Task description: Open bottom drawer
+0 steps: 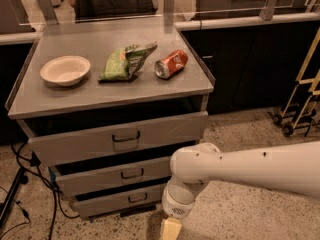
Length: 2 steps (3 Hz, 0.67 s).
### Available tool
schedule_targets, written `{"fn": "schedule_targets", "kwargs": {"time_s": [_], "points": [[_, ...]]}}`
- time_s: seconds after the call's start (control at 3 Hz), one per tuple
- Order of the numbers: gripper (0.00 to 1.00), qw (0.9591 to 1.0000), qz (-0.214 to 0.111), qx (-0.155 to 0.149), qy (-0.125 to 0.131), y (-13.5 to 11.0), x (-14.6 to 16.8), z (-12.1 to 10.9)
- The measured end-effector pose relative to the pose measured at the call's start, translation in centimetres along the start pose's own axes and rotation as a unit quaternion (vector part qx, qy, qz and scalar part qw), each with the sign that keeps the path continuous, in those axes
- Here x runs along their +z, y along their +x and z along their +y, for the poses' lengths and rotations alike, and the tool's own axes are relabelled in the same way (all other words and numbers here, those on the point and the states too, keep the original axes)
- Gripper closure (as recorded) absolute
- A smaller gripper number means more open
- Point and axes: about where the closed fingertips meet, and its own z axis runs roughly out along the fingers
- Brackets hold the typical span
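Note:
The bottom drawer (107, 202) is the slimmest grey front of three in the metal cabinet, with a small dark loop handle (136, 198). A dark gap shows above its front. My white arm (240, 169) reaches in from the right and bends down at the wrist (177, 204). My gripper (170, 229) hangs at the bottom edge of the view, low to the floor, just right of the bottom drawer's front and a little right of its handle. Only its pale top part shows.
The cabinet top (60, 96) carries a white bowl (65, 69), a green chip bag (125, 61) and a red soda can (171, 64). The middle drawer (90, 178) and top drawer (75, 144) sit above. Cables (30, 184) trail on the floor at left. A cart (300, 104) stands at right.

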Motion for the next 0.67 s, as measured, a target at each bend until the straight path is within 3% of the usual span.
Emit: {"fn": "schedule_targets", "kwargs": {"time_s": [0.33, 0.67], "points": [[0.00, 1.0000, -0.006, 0.005, -0.004, 0.3, 0.6, 0.6], [0.00, 0.9995, -0.029, 0.008, -0.009, -0.2, 3.4, -1.0]]}}
